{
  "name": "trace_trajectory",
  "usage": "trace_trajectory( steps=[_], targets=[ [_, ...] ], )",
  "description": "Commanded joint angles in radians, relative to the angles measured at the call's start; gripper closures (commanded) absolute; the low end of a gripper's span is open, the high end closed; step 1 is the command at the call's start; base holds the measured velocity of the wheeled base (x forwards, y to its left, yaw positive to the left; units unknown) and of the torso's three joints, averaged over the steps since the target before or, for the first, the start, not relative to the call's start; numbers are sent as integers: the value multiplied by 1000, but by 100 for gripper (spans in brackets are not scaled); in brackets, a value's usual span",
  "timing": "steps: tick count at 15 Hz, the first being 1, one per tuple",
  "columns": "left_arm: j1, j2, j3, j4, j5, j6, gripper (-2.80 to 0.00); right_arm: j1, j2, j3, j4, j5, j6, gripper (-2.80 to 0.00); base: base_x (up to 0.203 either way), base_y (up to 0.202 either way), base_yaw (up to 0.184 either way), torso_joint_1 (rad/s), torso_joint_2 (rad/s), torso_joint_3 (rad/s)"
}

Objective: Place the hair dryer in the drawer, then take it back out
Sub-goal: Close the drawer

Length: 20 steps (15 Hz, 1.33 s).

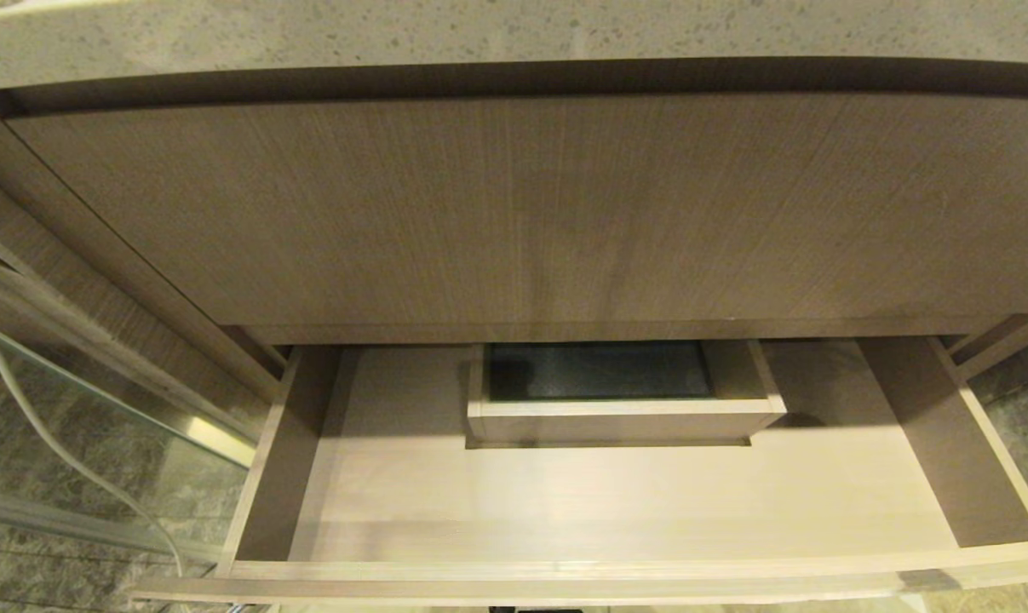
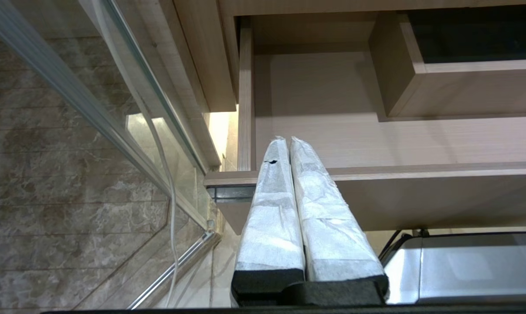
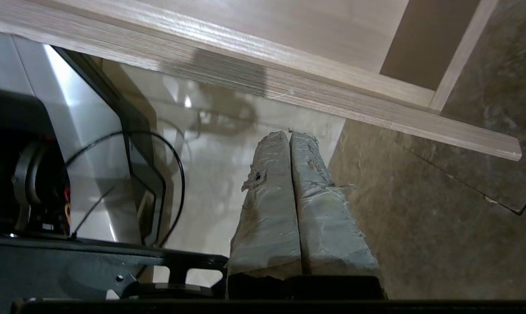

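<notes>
Wide shallow light-wood drawer (image 1: 633, 502) stands pulled out below the taller wood panel (image 1: 531, 204), which sits under the speckled stone bench (image 1: 479, 34). Drawer floor bare and pale. At the drawer's back middle, a small open wooden box with a dark lining (image 1: 603, 383).

Hair dryer: not visible in any view. Only a thin white cord (image 1: 49, 434) hangs down just outside the drawer's left side, in front of a glass pane with a metal frame (image 2: 93, 122).

Left hand (image 2: 288, 139): white-wrapped fingers pressed together, nothing between them, tips over the drawer's front rail near its left corner.

Right hand (image 3: 289, 134): grey-wrapped fingers pressed together, holding nothing, below the drawer's front edge near its right corner, above the glossy floor (image 3: 228, 174).
</notes>
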Motion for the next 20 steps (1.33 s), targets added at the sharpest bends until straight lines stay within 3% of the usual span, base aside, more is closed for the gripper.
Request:
trace_trajectory(
  steps=[1,4,6,8,11,15,20],
  targets=[
    [0,1,2,1,0,0,0,-4,203,-77,17,-8,-41,0,0,0,0,22,36,46],
    [0,1,2,1,0,0,0,-40,317,-208,101,-33,-104,0,0,0,0,23,33,42],
    [0,1,2,1,0,0,0,-81,352,-248,122,-98,-183,0,0,0,0,12,5,42],
    [0,1,2,1,0,1,0,-123,382,-282,137,-191,-265,0,0,0,0,0,0,0],
    [0,1,2,1,0,0,0,-130,396,-287,234,-363,-290,0,0,0,0,0,0,0],
    [0,1,2,1,0,0,0,-130,477,-291,343,-384,-286,0,0,0,0,0,0,0],
    [0,1,2,1,0,1,0,-131,648,-331,356,-382,-285,0,0,0,0,0,0,0]
  ],
)
